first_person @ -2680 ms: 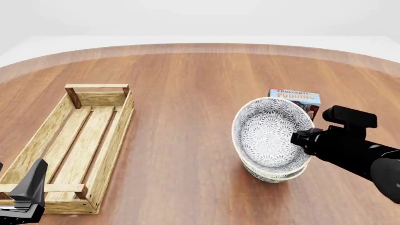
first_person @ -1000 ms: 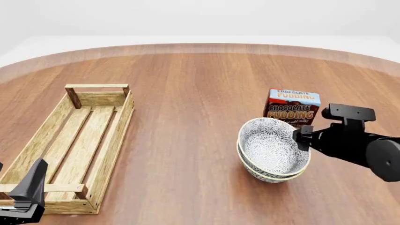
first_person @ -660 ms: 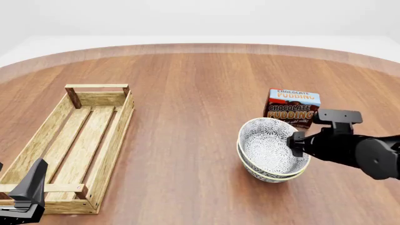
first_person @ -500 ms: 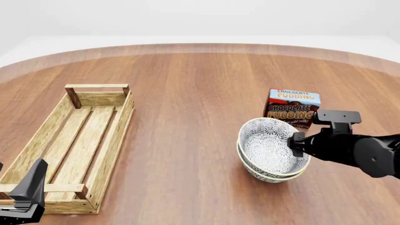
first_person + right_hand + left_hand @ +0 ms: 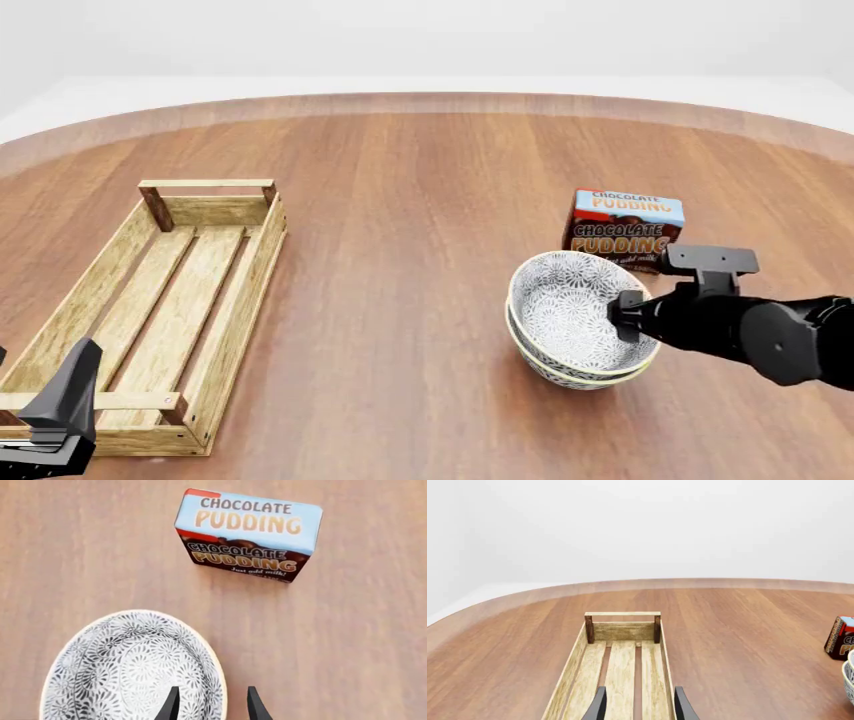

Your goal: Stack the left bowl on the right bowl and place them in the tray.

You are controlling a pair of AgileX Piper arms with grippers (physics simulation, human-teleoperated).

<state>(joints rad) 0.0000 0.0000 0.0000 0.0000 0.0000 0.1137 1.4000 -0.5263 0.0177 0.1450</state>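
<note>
Spreading under everything is the wooden counter (image 5: 400, 160), and on its left side lies the tray (image 5: 214, 300), a long slatted crate with low walls and a handle bar at each end, holding nothing yet. Well apart from it, to the right, the bowls (image 5: 577, 318) sit nested one in the other, just in front of the chocolate pudding box (image 5: 625, 230). They look like glazed ceramic: stiff, fairly heavy as a pair, smooth enough to slip, and liable to chip if knocked. With no handle, the rim is the sensible place to pinch, one finger inside and one outside, deep enough to catch both rims so the pair lifts together. The right hand (image 5: 212, 705) is set that way now, partly open, its fingers straddling the upper bowl's right rim without yet closing on it. The left hand (image 5: 637, 707) hangs over the tray's near end, fingers parted and holding nothing. The carry to the tray calls for a firm, level grip.
</note>
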